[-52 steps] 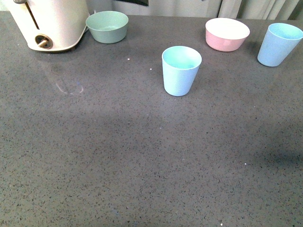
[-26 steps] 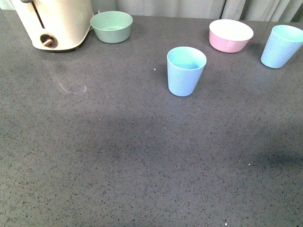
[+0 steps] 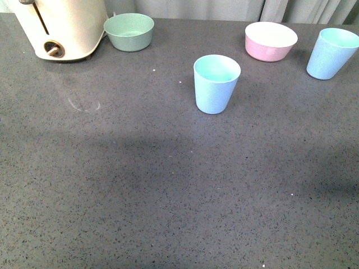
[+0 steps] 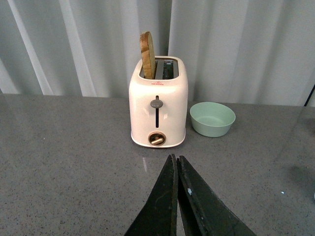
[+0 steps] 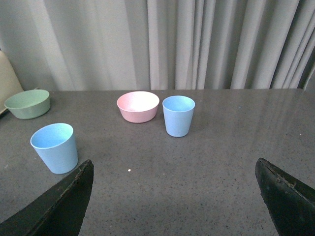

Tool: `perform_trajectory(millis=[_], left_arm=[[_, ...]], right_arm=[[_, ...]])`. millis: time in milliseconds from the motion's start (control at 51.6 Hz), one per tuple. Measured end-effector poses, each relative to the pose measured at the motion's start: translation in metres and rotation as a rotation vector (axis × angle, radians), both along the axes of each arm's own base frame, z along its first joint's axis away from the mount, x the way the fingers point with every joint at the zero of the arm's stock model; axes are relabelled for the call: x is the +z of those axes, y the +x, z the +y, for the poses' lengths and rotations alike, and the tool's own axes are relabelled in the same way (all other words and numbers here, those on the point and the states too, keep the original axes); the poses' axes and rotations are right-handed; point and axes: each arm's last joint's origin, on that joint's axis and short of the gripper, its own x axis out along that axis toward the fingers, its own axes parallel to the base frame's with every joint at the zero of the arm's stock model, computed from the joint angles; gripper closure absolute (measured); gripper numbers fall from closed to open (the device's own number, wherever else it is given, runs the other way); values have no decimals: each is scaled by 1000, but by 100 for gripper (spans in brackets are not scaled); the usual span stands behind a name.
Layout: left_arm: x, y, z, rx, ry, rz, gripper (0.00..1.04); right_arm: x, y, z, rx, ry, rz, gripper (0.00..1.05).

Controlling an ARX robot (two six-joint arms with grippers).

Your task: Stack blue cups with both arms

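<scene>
Front view looks down; low wrist views face the curtain [image 4: 74,44]; all share the green bowl [image 3: 129,31].

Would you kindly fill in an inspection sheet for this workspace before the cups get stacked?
Surface: grey speckled countertop, a few white specks on it.
Job's things: centre blue cup and far-right blue cup, both upright, apart, not stacked.
Clutter: sage-green bowl, pink bowl, cream toaster with a brown slice sticking up from its slot.
Pincers: left pincer shut, holding nothing; right pincer open, holding nothing; neither shows in the front view.
Cables: nothing seen.
Surroundings: pale curtains behind the counter.
</scene>
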Motion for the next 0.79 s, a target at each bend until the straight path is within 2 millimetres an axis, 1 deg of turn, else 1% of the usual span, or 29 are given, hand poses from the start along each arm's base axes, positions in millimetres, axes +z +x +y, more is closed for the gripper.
perform_trajectory(millis=[116, 174, 329, 446, 794], left_arm=[[-5, -13, 8, -19, 0, 5, 103], [-7, -19, 14, 5, 0, 6, 103], [-10, -29, 15, 3, -1, 2, 103], [-21, -37, 15, 4, -1, 7, 103], [-14, -54, 15, 3, 0, -17, 103]], right_arm=[[0, 0, 0, 0, 0, 0, 9], [0, 0, 0, 0, 0, 0, 9], [0, 0, 0, 0, 0, 0, 9], [0, 0, 0, 0, 0, 0, 9], [0, 0, 0, 0, 0, 0, 9]])
